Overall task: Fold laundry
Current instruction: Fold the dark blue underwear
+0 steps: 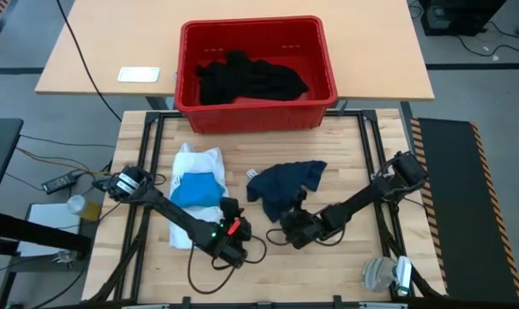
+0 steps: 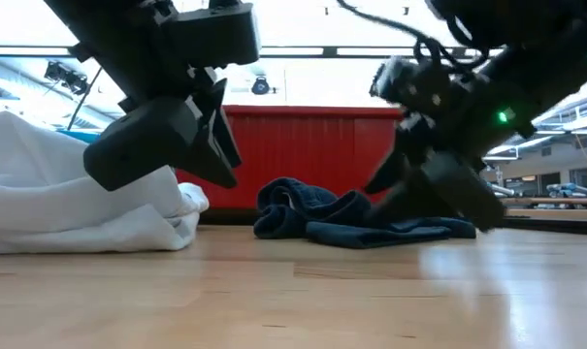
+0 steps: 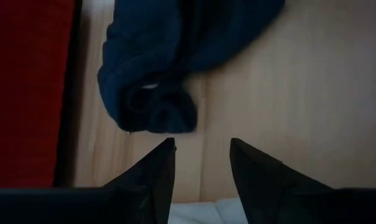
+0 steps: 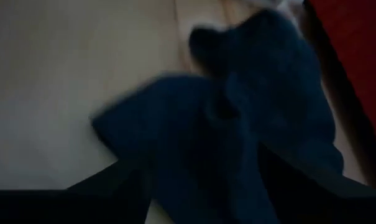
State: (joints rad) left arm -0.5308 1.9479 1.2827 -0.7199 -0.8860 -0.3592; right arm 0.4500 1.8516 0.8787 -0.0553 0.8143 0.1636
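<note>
At mid-bench you see a crumpled navy garment (image 1: 285,187); your right pincer (image 1: 295,228) straddles its near edge, jaws parted. Your left pincer (image 1: 231,209) hangs open beside the white shirt (image 1: 195,163). No writing is readable.

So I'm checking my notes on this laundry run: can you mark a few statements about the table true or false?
1. Black garments lie in the red crate. True.
2. The dark blue garment is folded flat. False: it lies crumpled.
3. The bright blue piece rests on the white shirt. True.
4. The left hand grips the dark blue garment. False: its fingers stand apart, empty, just short of it.
</note>
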